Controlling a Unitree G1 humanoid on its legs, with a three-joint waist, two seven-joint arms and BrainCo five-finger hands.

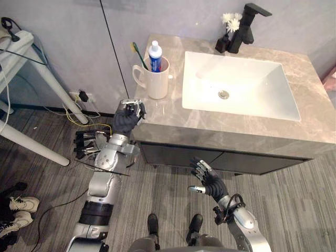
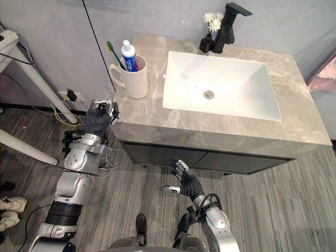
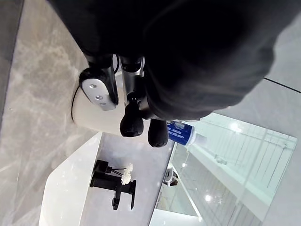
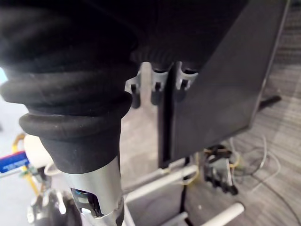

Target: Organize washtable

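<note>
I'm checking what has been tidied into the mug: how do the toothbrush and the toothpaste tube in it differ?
The toothbrush is thin and green; the toothpaste tube is thicker, blue and white, with its white cap on top. The toothbrush leans out toward the mug's handle side, while the toothpaste tube stands nearly upright. Both stand in the cream mug on the countertop, left of the sink.
</note>
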